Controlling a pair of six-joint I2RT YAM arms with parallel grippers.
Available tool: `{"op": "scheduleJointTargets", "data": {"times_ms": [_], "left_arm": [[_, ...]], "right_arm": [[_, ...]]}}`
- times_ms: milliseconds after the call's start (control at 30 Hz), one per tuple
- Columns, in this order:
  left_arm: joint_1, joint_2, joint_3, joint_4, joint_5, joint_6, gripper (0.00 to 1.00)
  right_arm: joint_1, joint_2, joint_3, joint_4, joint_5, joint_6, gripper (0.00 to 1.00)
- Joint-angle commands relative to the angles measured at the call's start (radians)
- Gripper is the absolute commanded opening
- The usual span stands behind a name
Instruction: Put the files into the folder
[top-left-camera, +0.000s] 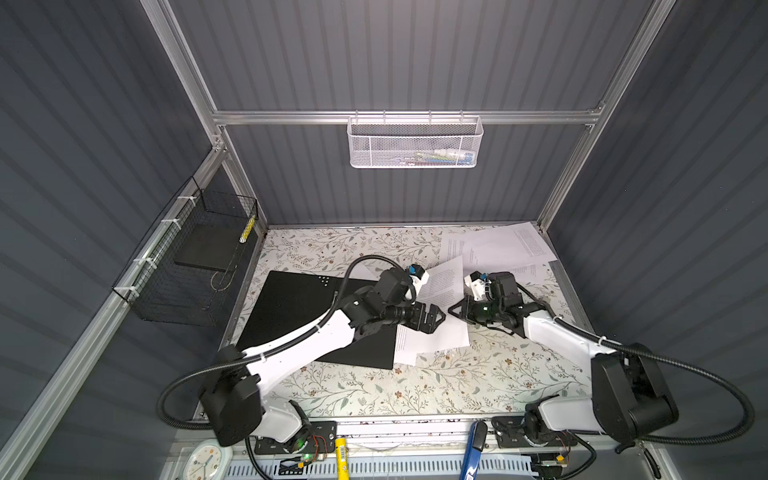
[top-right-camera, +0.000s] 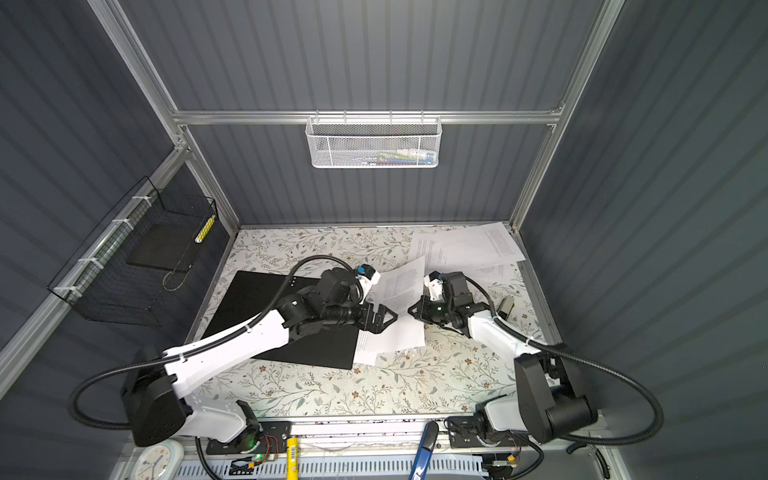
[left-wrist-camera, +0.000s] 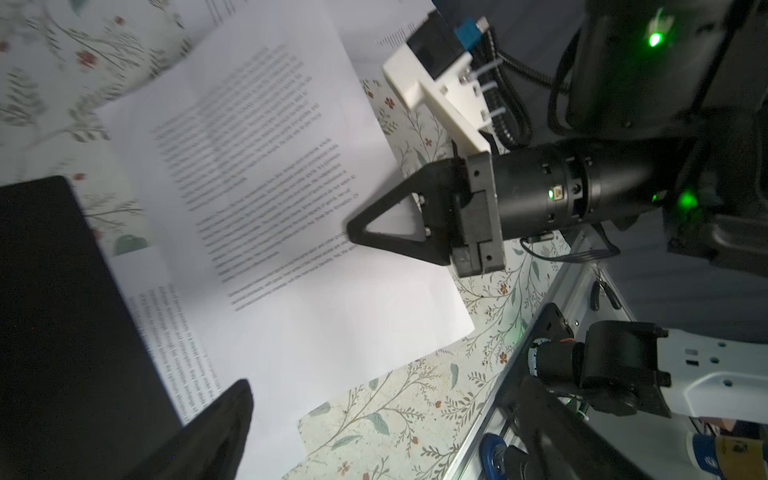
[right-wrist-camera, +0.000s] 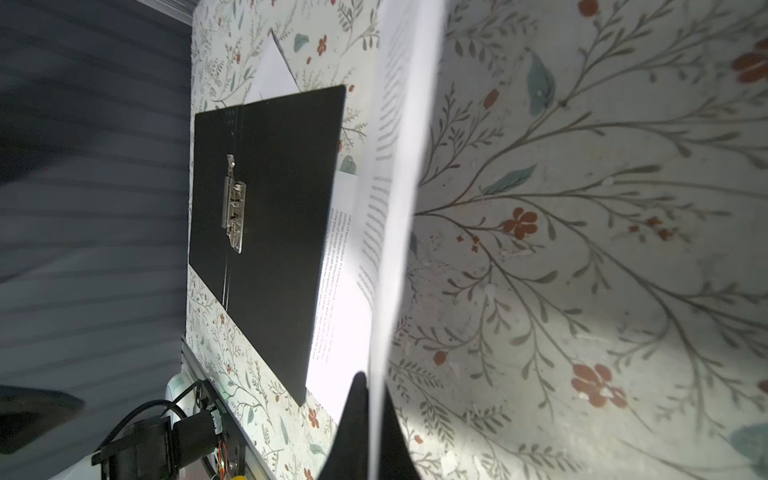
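The folder (top-left-camera: 299, 303) lies open on the left of the floral table, black inside up, its metal clip (right-wrist-camera: 233, 203) showing in the right wrist view. One printed sheet of the files (top-left-camera: 441, 286) rises off the table beside it, and my right gripper (top-left-camera: 451, 311) is shut on its edge (right-wrist-camera: 376, 374). A second sheet (top-left-camera: 432, 338) lies flat below, touching the folder's right edge. More files (top-left-camera: 498, 249) are piled at the back right. My left gripper (top-left-camera: 441, 316) hovers open over the flat sheet, facing the right gripper tip to tip, with one finger (left-wrist-camera: 224, 424) in its wrist view.
A white mesh basket (top-left-camera: 415, 143) hangs on the back wall. A black wire basket (top-left-camera: 195, 257) is fixed to the left wall. Along the front rail lie a clock (top-left-camera: 205, 459), a yellow item (top-left-camera: 341, 453) and a blue item (top-left-camera: 473, 449).
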Motion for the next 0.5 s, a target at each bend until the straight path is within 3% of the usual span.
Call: {"op": "scheduleJointTargets", "data": {"times_ms": [0, 133, 267, 467], "left_arm": [[0.004, -0.168, -0.055, -0.197, -0.238, -0.047, 1.00], [0.004, -0.362, -0.095, -0.327, -0.407, -0.070, 1.00], [0.005, -0.510, -0.109, -0.417, -0.494, -0.064, 1.00], [0.005, -0.612, -0.115, -0.507, -0.617, -0.037, 1.00]], "right_arm": [[0.054, -0.082, 0.041, -0.075, 0.081, 0.033, 0.00], [0.116, -0.131, 0.103, -0.123, 0.118, 0.082, 0.00], [0.198, -0.126, 0.191, -0.146, 0.163, 0.131, 0.00], [0.305, 0.032, 0.411, -0.159, 0.166, 0.164, 0.00]]}}
